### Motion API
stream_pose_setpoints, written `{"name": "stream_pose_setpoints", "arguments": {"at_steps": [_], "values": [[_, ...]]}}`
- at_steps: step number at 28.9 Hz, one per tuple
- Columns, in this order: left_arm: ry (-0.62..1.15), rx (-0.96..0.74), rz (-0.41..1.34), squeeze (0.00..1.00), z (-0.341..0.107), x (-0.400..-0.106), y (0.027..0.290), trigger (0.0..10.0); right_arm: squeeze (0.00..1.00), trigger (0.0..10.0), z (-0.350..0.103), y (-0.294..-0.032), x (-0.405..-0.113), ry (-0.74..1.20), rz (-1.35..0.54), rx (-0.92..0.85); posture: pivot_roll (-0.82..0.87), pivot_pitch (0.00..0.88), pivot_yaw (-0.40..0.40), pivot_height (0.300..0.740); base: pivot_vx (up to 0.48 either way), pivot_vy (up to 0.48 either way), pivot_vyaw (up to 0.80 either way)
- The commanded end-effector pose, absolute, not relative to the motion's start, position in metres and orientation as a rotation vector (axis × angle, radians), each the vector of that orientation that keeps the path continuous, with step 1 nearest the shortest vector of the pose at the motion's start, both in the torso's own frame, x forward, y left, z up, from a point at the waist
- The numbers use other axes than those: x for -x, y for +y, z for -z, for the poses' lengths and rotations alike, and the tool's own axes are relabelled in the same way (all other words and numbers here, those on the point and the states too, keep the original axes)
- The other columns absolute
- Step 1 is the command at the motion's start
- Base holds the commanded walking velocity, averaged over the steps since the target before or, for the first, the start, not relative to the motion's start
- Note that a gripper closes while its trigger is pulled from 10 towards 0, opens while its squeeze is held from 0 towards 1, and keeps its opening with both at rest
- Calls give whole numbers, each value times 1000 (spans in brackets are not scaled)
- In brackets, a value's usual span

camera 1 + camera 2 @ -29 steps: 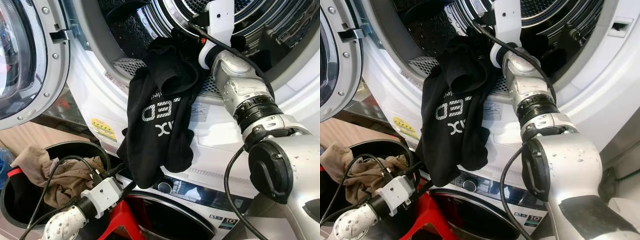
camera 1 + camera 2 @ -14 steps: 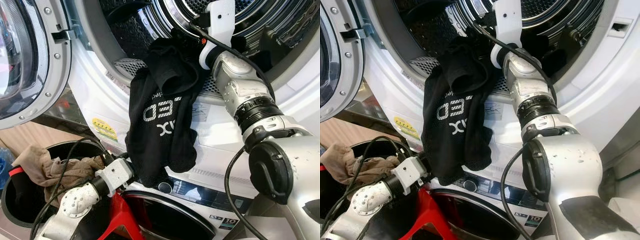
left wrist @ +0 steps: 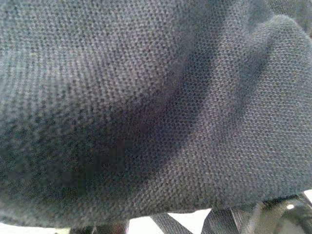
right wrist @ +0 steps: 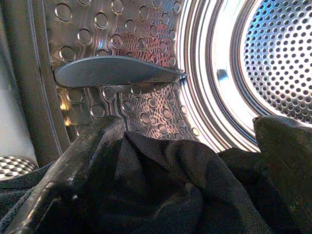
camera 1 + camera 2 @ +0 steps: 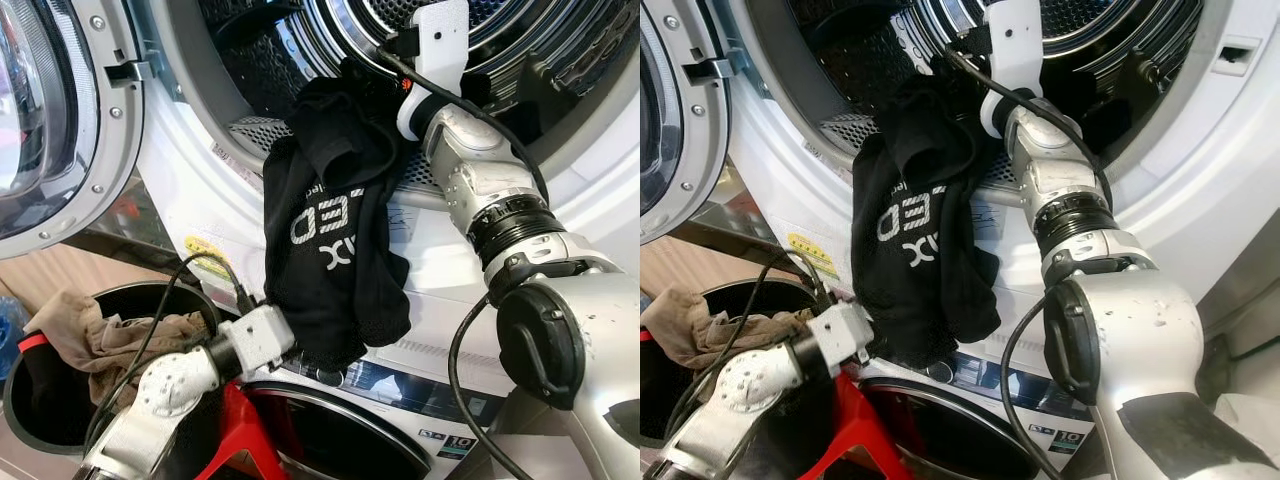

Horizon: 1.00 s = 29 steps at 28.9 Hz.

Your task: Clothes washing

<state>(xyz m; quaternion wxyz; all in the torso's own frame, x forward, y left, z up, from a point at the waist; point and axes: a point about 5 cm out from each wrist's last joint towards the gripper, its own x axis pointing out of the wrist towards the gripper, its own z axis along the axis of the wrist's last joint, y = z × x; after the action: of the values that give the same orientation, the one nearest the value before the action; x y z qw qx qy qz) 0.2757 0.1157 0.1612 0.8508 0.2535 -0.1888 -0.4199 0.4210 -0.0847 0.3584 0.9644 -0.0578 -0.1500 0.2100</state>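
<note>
Landmark: the open washer drum [image 5: 330,40], upper machine of a stacked pair

Black garment [image 5: 335,245], white lettering on its front, hangs over the lower lip of the drum opening. Upper part is bunched on the lip and runs into the drum; the rest trails down the white front panel [image 5: 440,270] below the opening, ending just above the control strip of the lower machine [image 5: 400,385].

Right gripper [image 4: 170,161]: arm reaches up into the drum mouth, wrist just inside the lip. The wrist view shows two black fingers [image 4: 73,156] spread apart, with black cloth heaped between and over them; perforated drum wall and a grey paddle [image 4: 117,70] lie beyond. Fingers stand released, resting in the cloth, not clenched on it.

Left gripper [image 5: 300,345]: raised from below the drum, white wrist block [image 5: 262,335] pressed against the garment's hanging lower end. Its fingers are buried in the fabric; its wrist view is dark knit cloth at very close range. Whether those fingers are clenched or released cannot be told.

Round door [image 5: 50,110] stands swung open, left of the drum. Below it, a dark round basket [image 5: 20,400] holds beige clothing [image 5: 90,335], well apart from the black garment
</note>
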Motion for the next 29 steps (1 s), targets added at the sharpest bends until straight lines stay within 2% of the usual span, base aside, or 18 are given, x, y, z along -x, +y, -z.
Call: {"name": "stream_pose_setpoints", "arguments": {"at_steps": [1,6,12,18,27,29], "values": [[-414,-538,927,0,-168,-275,108,10000,1000,10000,-357,-85,-421,-307,-429,109,16,43,12,740,0,0,0],[-451,-512,976,0,-170,-272,94,10000,1000,10000,-356,-86,-421,-306,-428,109,16,35,12,740,0,0,0],[-593,-498,1039,0,-198,-270,70,10000,1000,10000,-355,-85,-421,-305,-431,108,18,29,12,740,0,0,0],[-714,-518,1032,0,-218,-270,59,10000,1000,10000,-355,-85,-421,-308,-432,107,17,29,12,740,0,0,0],[-786,-541,1026,0,-233,-270,53,10000,1000,10000,-356,-87,-421,-326,-432,89,19,38,9,740,0,0,0],[-813,-556,1019,0,-238,-268,53,10000,1000,10000,-372,-86,-417,-398,-470,13,21,42,9,740,0,0,0]]}}
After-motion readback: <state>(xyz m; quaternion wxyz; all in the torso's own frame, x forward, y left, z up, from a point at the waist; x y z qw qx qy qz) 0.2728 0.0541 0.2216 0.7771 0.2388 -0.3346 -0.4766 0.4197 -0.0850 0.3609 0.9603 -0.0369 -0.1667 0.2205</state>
